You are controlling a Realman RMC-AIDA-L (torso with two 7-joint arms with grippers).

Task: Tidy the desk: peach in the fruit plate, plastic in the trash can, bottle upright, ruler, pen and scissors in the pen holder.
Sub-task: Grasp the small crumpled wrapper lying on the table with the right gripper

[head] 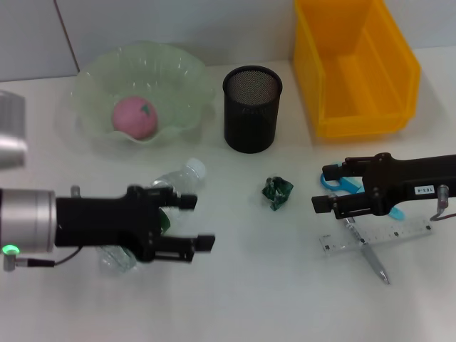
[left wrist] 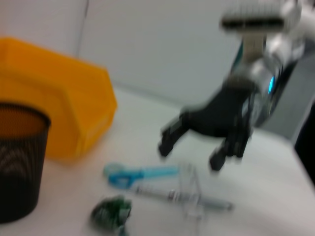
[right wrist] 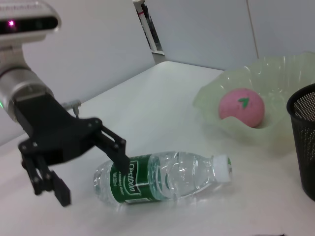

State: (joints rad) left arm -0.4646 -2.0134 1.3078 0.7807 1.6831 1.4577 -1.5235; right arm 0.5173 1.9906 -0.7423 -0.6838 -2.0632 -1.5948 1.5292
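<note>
The clear bottle (head: 179,176) with a green label lies on its side, cap toward the pen holder; it also shows in the right wrist view (right wrist: 167,181). My left gripper (head: 196,223) is open over its lower half, as the right wrist view (right wrist: 91,177) shows. The pink peach (head: 133,116) sits in the green fruit plate (head: 92,71). The green crumpled plastic (head: 276,192) lies mid-table. My right gripper (head: 324,188) is open above the blue scissors (head: 330,184). The clear ruler (head: 377,236) and the pen (head: 372,261) lie beside them.
The black mesh pen holder (head: 251,109) stands at the middle back. The yellow bin (head: 354,68) stands at the back right. The left wrist view shows the right gripper (left wrist: 192,153) above the scissors (left wrist: 140,173), the pen (left wrist: 170,194) and the plastic (left wrist: 112,212).
</note>
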